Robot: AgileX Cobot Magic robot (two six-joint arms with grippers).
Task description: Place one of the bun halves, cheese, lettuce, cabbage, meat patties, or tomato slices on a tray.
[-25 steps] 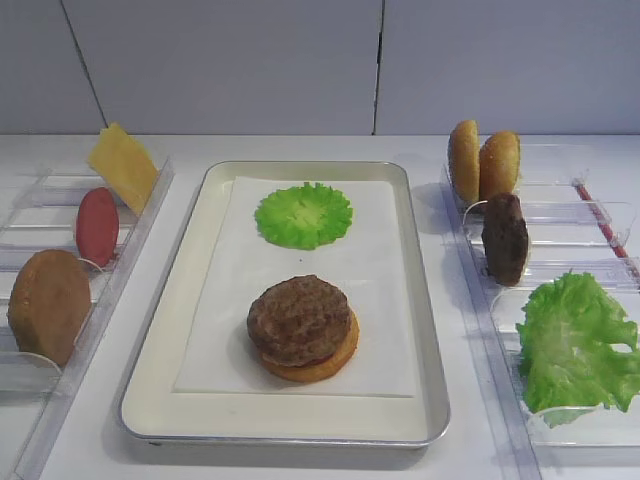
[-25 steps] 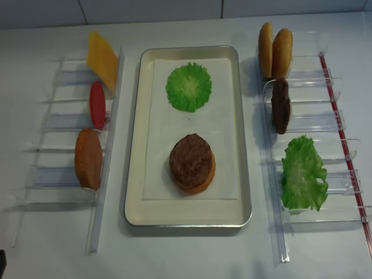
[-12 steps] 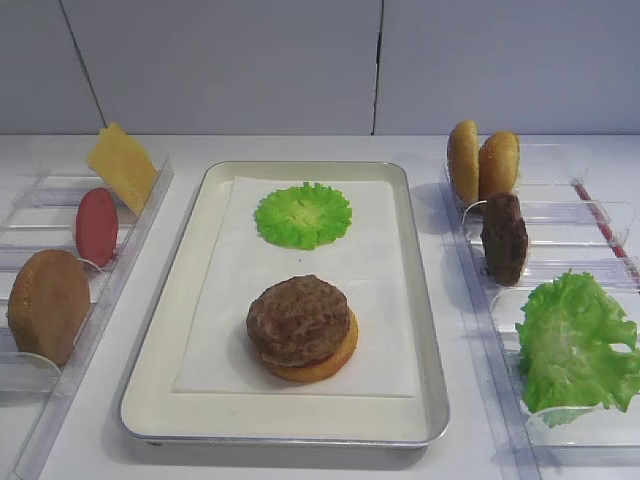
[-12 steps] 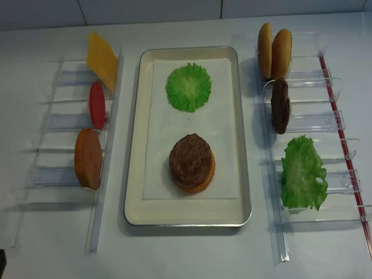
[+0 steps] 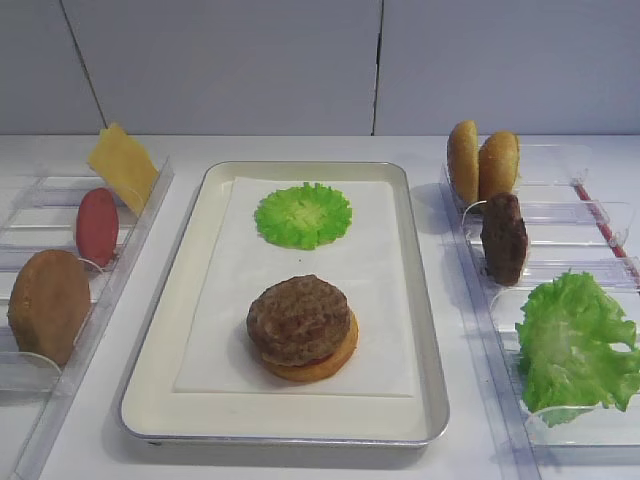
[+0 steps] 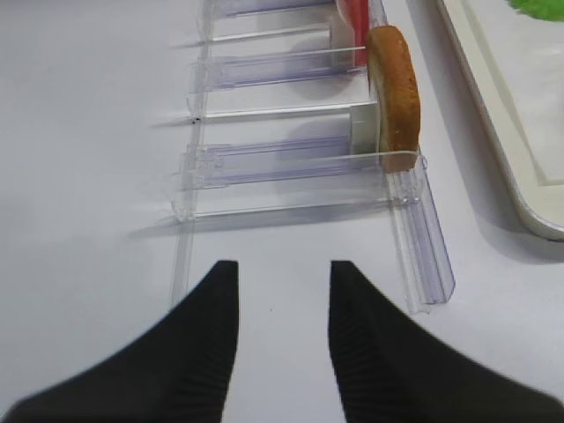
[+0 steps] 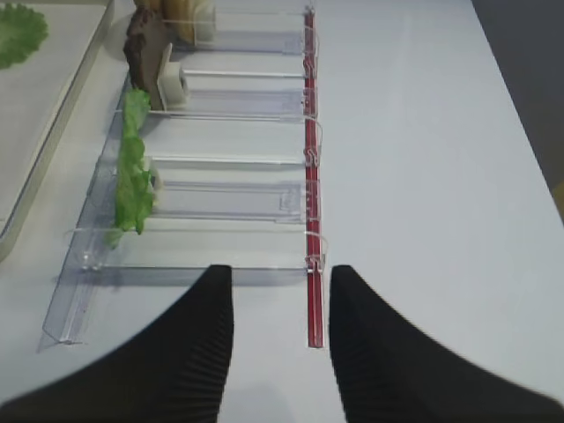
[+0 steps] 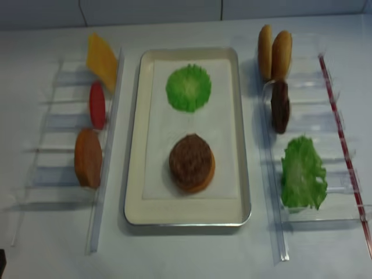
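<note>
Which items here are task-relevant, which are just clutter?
Job:
tray
patty stacked on a bun half in the tray
round green leaf in the tray
cheese
tomato slice
racked bun
bun pair
racked patty
lettuce

Lying about:
clear racks
paper liner

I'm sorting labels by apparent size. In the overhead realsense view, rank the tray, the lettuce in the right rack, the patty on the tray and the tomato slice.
1. tray
2. lettuce
3. patty
4. tomato slice, though it stands on edge, so its full face is hidden.
</note>
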